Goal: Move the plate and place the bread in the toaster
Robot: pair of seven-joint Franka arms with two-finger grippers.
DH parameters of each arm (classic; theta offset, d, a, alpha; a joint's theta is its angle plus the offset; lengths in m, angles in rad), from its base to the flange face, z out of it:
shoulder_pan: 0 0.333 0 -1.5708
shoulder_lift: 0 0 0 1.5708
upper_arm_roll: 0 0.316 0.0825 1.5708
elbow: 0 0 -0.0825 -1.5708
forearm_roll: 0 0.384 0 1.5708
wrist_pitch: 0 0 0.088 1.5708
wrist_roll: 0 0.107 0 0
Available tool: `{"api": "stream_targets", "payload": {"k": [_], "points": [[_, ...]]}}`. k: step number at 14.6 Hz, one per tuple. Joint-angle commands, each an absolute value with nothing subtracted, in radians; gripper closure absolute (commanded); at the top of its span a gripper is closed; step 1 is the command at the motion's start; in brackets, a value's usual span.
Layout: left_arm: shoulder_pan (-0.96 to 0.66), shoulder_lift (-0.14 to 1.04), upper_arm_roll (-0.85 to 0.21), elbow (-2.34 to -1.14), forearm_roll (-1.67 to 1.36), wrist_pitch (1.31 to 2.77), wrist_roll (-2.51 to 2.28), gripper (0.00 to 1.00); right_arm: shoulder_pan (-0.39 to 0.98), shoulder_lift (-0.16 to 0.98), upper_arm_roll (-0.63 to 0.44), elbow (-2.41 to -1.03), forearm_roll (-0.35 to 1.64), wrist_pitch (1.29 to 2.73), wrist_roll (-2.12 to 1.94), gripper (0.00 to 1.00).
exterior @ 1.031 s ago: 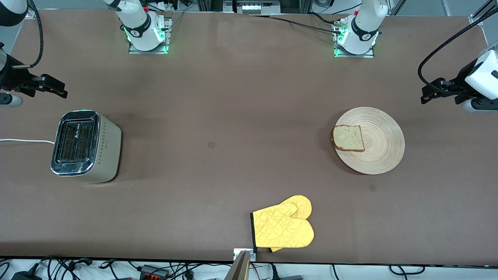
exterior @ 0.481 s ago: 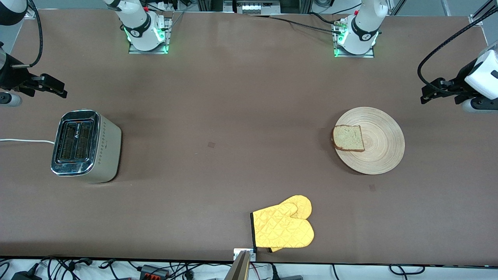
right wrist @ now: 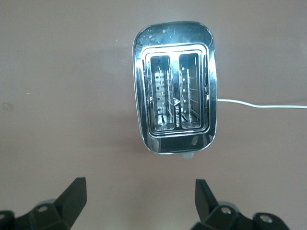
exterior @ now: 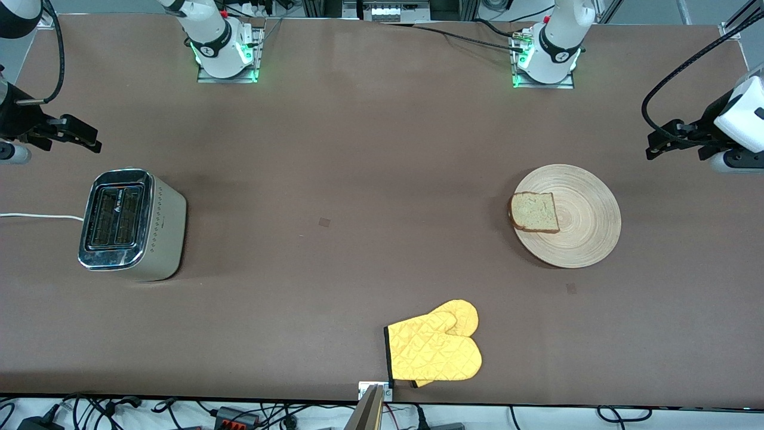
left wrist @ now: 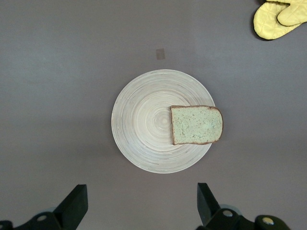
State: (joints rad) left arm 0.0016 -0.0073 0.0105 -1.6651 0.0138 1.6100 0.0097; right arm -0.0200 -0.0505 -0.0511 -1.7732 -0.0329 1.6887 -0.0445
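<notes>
- Front view: I see the large round pale wooden plate (exterior: 567, 215) with fine rings lying flat on the brown table (exterior: 358, 179) toward the left arm's end. The squarish slice of greenish-tan bread (exterior: 535, 212) with a dark crust lies on it at the rim, on the side toward the table's middle.
- The boxy chrome-topped two-slot toaster (exterior: 131, 224) stands toward the right arm's end, well apart from the plate, its white cord (exterior: 36, 216) running off the table edge. A yellow quilted oven mitt (exterior: 434, 349) lies between them, nearer the front camera.
- The left pincer (exterior: 656, 146) hangs above the table near the plate; the right pincer (exterior: 86, 138) hangs near the toaster. Neither touches anything.
- Left wrist view: my left pincer (left wrist: 139, 206) stands wide open and empty, looking down on the plate (left wrist: 139, 124). The bread (left wrist: 196, 125) sits off-centre, its crust reaching the rim; I judge a tilt or jerk while moving the plate could slide the slice off.
- Right wrist view: my right pincer (right wrist: 139, 201) is spread open and empty above the toaster (right wrist: 175, 86). Both slots look empty, showing only wire guides. The slots are narrow, so I reckon a skewed slice could jam on the chrome lip.
</notes>
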Motion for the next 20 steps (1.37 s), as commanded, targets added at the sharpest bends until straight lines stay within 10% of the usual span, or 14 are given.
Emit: {"api": "stream_targets", "payload": {"k": [1,10,20], "points": [[0.005,0.009,0.008,-1.634,0.04,1.554,0.021,0.0,-0.021,-0.069,-0.049,-1.784,-0.026,1.703,-0.035,0.0],[0.293,0.19,0.009,-1.631,-0.29,1.401,0.127,0.0,-0.028,-0.003,-0.052,-1.698,-0.021,1.727,-0.041,0.0],[0.529,0.589,0.006,-1.632,-0.484,1.675,0.555,0.0,-0.025,0.003,-0.051,-1.698,-0.021,1.729,-0.037,0.0]]}}
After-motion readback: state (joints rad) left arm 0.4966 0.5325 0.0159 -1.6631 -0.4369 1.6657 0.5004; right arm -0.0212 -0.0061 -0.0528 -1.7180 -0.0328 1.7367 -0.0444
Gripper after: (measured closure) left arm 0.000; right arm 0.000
